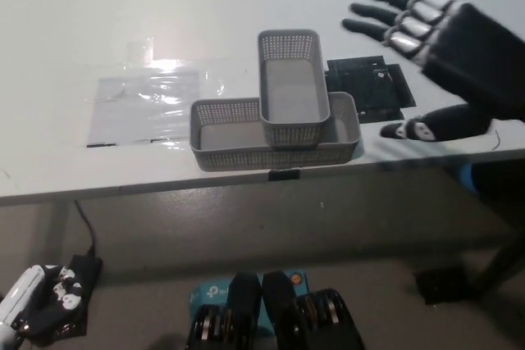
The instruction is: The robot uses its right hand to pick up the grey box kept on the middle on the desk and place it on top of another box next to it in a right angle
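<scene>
Desk (98, 22), grey box (292, 88) (stacked crosswise) — right hand (459, 55) apparently clear
</scene>
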